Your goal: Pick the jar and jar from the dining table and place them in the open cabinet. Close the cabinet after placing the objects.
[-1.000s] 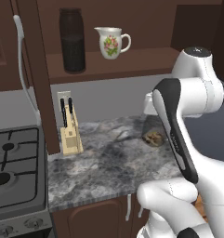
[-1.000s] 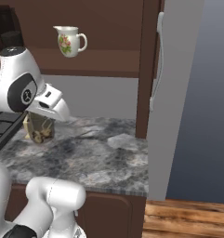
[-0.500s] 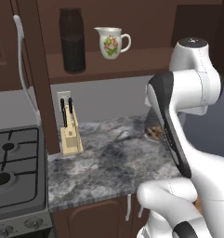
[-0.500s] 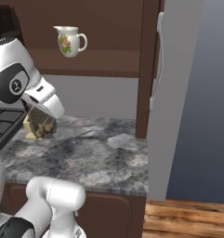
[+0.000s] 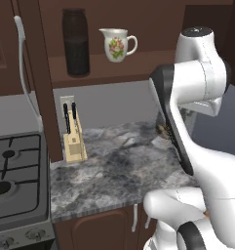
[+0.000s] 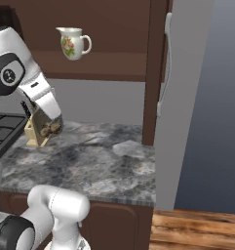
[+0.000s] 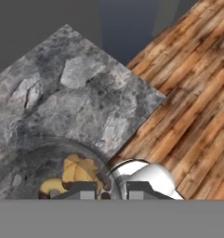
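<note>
Now: short jar (image 6: 49,128) lifted clear of the desk (image 6: 99,161).
The tool (image 7: 103,189) is clamped tight on it; tall jar (image 5: 76,43) stands on the cabinet shelf (image 5: 138,63).

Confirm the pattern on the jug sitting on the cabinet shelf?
White jug with a pink-and-green floral motif on its side; clearest in the left base view.
</note>
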